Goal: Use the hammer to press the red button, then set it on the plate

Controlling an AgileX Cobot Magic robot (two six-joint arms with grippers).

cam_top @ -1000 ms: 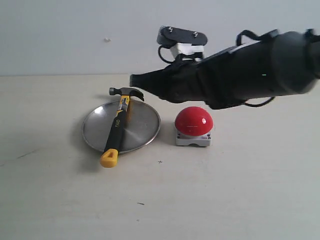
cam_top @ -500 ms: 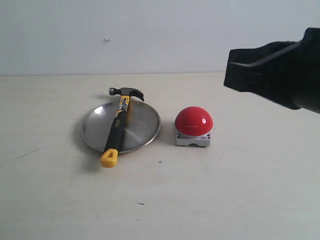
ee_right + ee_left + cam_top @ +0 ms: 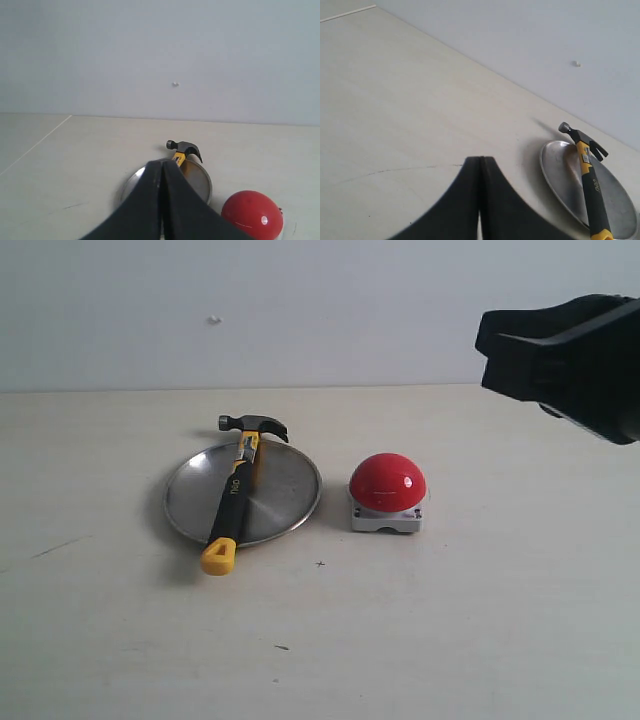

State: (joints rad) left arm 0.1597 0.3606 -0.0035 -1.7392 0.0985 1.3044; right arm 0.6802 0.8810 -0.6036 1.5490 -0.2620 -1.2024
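the hammer (image 3: 236, 490) lies across the plate (image 3: 290, 502). its dark head hangs over the rim at 12 o'clock, and its yellow butt sticks out past the rim at about 7 o'clock, over the desk (image 3: 450, 620). the button (image 3: 388, 482) sits on the desk at 3 o'clock from the plate, just beside it but not touching, and nothing is on it.

the right tool (image 3: 161, 166) has its two fingers pressed together with nothing between them. in the exterior view its arm hangs high, at about 2 o'clock from the button and well clear of everything. the left tool (image 3: 480, 161) is also closed tight and empty. it hangs well above bare desk, with the plate and hammer off to one side of it.

as for progress, the last step looks done, since the hammer rests on the plate and neither tool has hold of it. a press leaves no mark on the dome, so i cannot tell whether the button was pushed. if it was, nothing is left to do. if not, the hammer must be picked up, brought down on the dome and laid back on the plate.
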